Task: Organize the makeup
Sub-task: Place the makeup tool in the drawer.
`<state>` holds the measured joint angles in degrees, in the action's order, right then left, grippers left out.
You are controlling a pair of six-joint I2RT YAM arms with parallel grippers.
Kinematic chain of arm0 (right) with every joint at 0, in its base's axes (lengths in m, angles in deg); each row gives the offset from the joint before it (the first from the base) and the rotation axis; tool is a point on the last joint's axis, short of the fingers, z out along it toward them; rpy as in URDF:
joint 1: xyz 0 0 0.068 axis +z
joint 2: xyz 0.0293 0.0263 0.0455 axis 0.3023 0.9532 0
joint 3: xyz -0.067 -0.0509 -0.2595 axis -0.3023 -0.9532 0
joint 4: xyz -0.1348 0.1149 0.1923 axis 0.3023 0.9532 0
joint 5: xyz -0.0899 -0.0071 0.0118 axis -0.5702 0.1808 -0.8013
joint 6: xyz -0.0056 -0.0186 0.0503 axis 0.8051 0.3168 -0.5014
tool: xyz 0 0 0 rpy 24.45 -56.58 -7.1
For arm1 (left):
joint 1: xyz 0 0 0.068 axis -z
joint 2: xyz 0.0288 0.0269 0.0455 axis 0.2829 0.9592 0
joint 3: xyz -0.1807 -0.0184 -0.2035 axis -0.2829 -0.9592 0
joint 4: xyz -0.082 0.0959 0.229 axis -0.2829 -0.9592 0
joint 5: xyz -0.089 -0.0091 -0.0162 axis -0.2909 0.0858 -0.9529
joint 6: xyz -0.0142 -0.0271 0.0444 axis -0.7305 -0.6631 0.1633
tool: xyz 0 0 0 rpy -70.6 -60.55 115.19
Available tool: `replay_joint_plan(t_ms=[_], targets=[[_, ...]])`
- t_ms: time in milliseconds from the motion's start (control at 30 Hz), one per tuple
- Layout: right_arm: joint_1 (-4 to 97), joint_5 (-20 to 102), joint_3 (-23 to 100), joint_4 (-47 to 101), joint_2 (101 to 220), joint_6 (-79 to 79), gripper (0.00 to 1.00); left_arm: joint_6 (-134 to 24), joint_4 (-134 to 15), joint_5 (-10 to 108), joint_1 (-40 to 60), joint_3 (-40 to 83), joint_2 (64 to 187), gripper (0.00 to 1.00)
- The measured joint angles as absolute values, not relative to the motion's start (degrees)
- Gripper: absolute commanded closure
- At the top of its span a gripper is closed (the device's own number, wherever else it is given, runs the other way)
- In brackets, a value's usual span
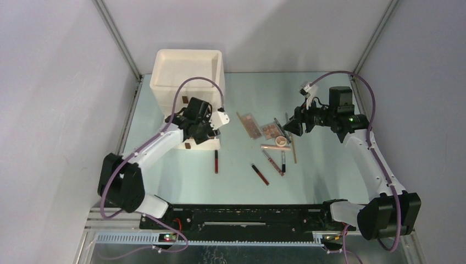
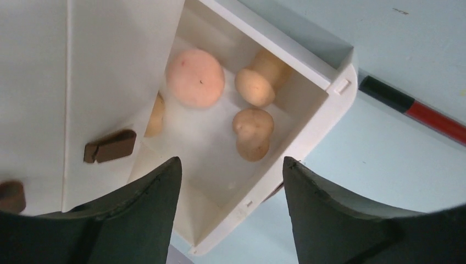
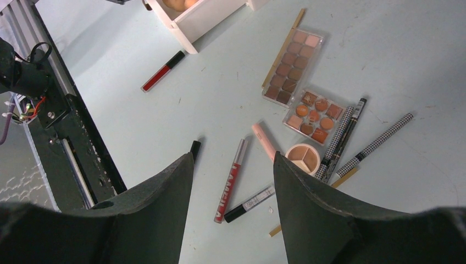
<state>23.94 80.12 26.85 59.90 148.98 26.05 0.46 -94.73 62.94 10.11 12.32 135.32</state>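
Observation:
My left gripper (image 1: 211, 129) is open and empty, hovering over the pulled-out bottom drawer (image 2: 324, 91) of the cream box. The drawer holds a round peach sponge (image 2: 195, 77) and three beige sponges (image 2: 253, 132). My right gripper (image 3: 233, 159) is open and empty above the loose makeup. Below it lie a long palette (image 3: 293, 67), a small palette (image 3: 314, 110), a round compact (image 3: 303, 158), a pink tube (image 3: 264, 141), a red tube (image 3: 231, 181), a clear black-capped tube (image 3: 250, 203) and checked pencils (image 3: 379, 143).
The cream drawer box (image 1: 187, 74) stands at the back left. One dark-red tube (image 1: 216, 161) lies just in front of the drawer, another (image 1: 260, 174) nearer the middle. The black rail (image 1: 242, 215) with the arm bases runs along the near edge.

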Motion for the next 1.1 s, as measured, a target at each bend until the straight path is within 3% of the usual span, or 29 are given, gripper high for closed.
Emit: replay_joint_plan(t_ms=[200, 333, 733, 1100], targets=[[23.9, 80.1, 26.9, 59.9, 149.0, 26.1, 0.36, -0.1, -94.2, 61.0, 10.1, 8.3, 126.5, 0.14], [23.9, 80.2, 26.9, 59.9, 149.0, 26.1, 0.36, -3.2, -92.1, 59.7, 9.9, 2.4, 118.4, 0.01], [23.6, 80.3, 26.9, 59.9, 149.0, 26.1, 0.36, -17.9, -81.5, 59.8, 6.8, -18.1, 98.6, 0.0], [22.7, 80.0, 26.9, 59.9, 150.6, 26.2, 0.36, -27.7, -77.9, 52.6, 2.1, -18.6, 106.9, 0.0]])
